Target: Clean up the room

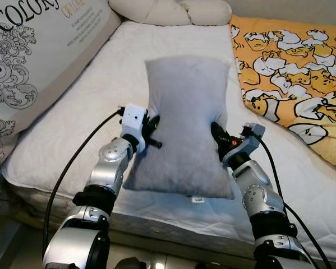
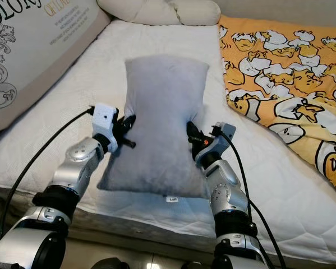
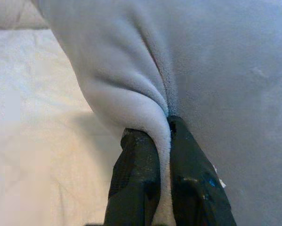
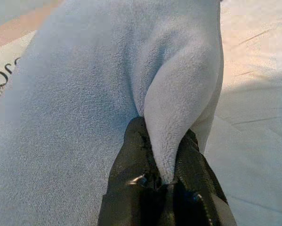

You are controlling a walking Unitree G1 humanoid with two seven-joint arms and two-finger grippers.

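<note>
A grey fleece pillow (image 1: 184,123) hangs lengthwise above the white mattress (image 1: 89,123), held up by both my grippers. My left gripper (image 1: 152,130) is shut on the pillow's left side, a fold of fleece pinched between its fingers (image 3: 136,179). At the pillow's right side my right gripper (image 1: 218,134) is likewise shut on a fold of the fabric (image 4: 173,122). Both arms reach forward from the front of the bed.
A large cream cushion with black lettering (image 1: 33,61) leans at the bed's left. A white puffy pillow (image 1: 173,11) lies at the head. An orange blanket printed with ducks (image 1: 297,73) covers the right side. The mattress front edge (image 1: 156,224) is close before me.
</note>
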